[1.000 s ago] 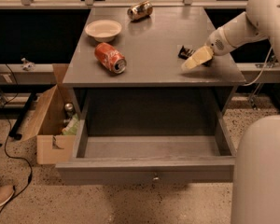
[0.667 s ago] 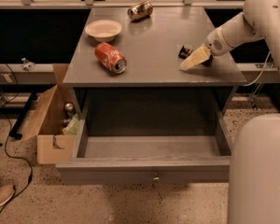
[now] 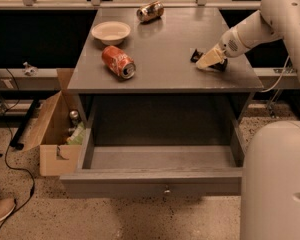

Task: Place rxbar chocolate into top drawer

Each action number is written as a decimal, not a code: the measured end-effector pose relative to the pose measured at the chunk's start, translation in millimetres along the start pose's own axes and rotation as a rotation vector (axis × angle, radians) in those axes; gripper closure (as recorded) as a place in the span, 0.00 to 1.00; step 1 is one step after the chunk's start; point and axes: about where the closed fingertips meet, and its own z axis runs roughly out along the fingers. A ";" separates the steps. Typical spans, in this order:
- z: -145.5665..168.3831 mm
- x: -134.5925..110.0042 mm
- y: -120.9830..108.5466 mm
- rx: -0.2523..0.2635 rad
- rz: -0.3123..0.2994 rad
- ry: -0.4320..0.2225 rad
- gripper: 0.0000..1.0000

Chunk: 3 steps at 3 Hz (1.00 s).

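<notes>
Hardly anything moved since a second ago: we see the gripper [image 3: 208,61] nudged slightly left, staying low at the right of the tabletop [image 3: 165,49]. Below, the top drawer [image 3: 160,157] stands pulled open. The red soda can [image 3: 118,62] lies well left. The rxbar chocolate [image 3: 195,56] lies flat under the gripper, dark ends showing; whether it's clamped we cannot tell. We judge it light, thin, slick-wrapped and slightly bendy, so take it across the short width, mid-length.
</notes>
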 end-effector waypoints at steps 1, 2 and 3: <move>-5.4 -5.3 1.5 0.002 -0.011 -0.011 0.99; -26.9 -23.3 8.6 0.019 -0.063 -0.068 1.00; -65.2 -37.3 36.2 -0.006 -0.150 -0.171 1.00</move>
